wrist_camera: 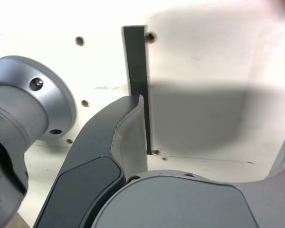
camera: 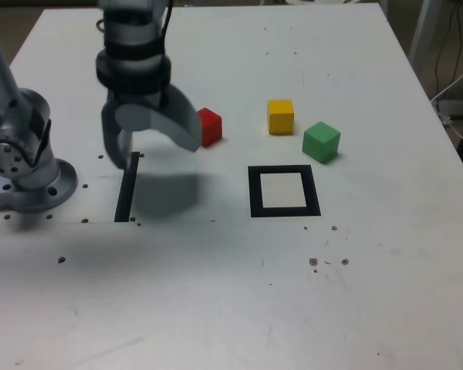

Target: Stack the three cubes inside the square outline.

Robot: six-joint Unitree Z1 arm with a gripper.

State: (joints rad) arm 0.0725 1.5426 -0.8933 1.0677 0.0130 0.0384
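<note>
The gripper (camera: 156,148) hangs in the upper left of the exterior view with its two grey fingers spread apart and nothing between them. One finger reaches down toward the top end of a straight black stripe (camera: 126,189); the other curves out to the exterior view's right and covers part of the red cube (camera: 211,126), so whether it touches the cube cannot be told. The wrist view shows the same wide gap, with one finger (wrist_camera: 128,133) lying over the black stripe (wrist_camera: 135,61) and bare table in between. A soft shadow lies under the gripper.

To the exterior view's left sits the arm's round grey base (camera: 27,166), close beside the stripe, leaving little room on that side. To the right the white table (camera: 216,308) is open, and the lower half of the frame is bare apart from small dark holes and specks.

The yellow cube (camera: 280,116) sits right of the red one, with a clear gap. The green cube (camera: 321,142) is turned at an angle, just beside the yellow one, lower and to the right. The square outline (camera: 252,193), thick black with a white centre, lies flat near mid-frame, below the yellow and green cubes and apart from all three; its centre holds nothing.

The arm's upper part is cut off by the top edge. Cables show beyond the table's right edge.
</note>
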